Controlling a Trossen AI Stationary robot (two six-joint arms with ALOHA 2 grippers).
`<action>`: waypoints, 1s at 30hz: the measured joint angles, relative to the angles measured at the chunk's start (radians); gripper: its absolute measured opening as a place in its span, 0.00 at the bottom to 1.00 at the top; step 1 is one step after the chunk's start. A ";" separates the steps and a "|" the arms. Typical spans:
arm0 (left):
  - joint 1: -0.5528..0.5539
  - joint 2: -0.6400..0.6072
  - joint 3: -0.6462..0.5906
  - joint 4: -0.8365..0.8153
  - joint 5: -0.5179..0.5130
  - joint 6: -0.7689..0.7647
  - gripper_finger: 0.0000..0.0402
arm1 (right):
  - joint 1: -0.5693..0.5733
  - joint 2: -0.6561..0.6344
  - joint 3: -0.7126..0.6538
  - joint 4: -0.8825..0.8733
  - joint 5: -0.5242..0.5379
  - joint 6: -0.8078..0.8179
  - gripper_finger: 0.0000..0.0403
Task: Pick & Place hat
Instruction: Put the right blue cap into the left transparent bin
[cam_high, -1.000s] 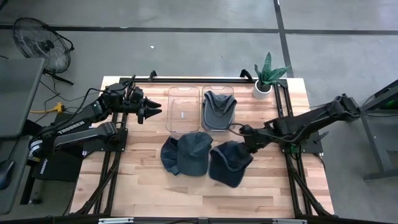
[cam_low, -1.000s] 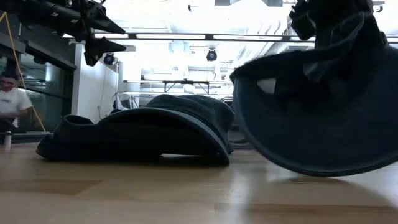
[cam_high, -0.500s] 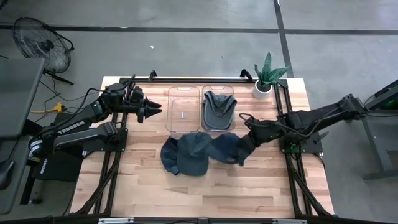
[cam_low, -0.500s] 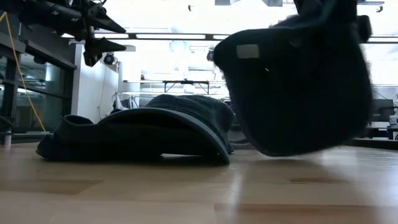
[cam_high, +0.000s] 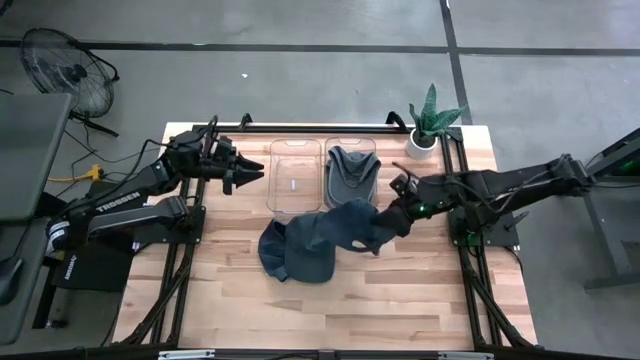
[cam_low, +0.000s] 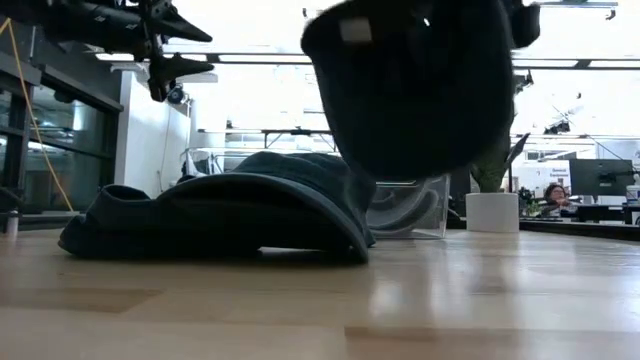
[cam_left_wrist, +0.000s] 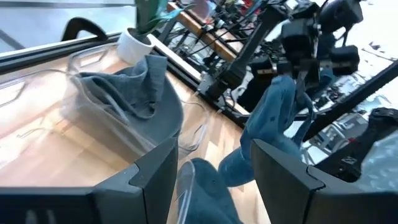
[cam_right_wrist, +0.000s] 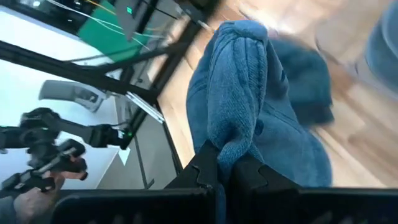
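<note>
My right gripper (cam_high: 402, 207) is shut on a blue hat (cam_high: 356, 226), which hangs over the table's middle, just near of the bins; the low view shows this hat (cam_low: 420, 90) well above the wood. Blue hat cloth (cam_high: 298, 249) lies flat on the table to its left; whether it is one hat or two I cannot tell. A grey-blue hat (cam_high: 352, 174) sits in the right clear bin (cam_high: 350, 150). My left gripper (cam_high: 252, 176) hovers open beside the left clear bin (cam_high: 293, 176), high over the table's far left. My right gripper pinches a bunched fold of the hat's cloth (cam_right_wrist: 235, 146) between its two fingers (cam_right_wrist: 205, 171). The fingers come from the table's right, slanting down. The hat hangs from them toward the left, slack and clear of the table.
A potted plant (cam_high: 428, 125) stands at the far right corner. The two clear bins sit side by side at the far middle. Bare wood stretches along the near edge (cam_high: 330, 310). A fan (cam_high: 62, 65) stands on the floor beyond the table's far left.
My right gripper has risen and gone toward the far edge and the bins, tipping nearer to level and rolling. The hat has come up from just above the wood and now hangs high, partly over the hat cloth lying on the table.
</note>
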 joint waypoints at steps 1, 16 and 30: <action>0.000 0.009 0.000 0.017 0.013 0.000 0.50 | -0.006 0.000 0.017 -0.001 0.000 -0.019 0.01; 0.000 0.124 0.000 0.325 0.122 0.181 0.50 | -0.170 0.028 0.233 -0.016 -0.012 -0.268 0.01; 0.000 0.219 0.000 0.446 0.079 0.431 0.50 | -0.302 0.224 0.385 -0.016 -0.134 -0.377 0.01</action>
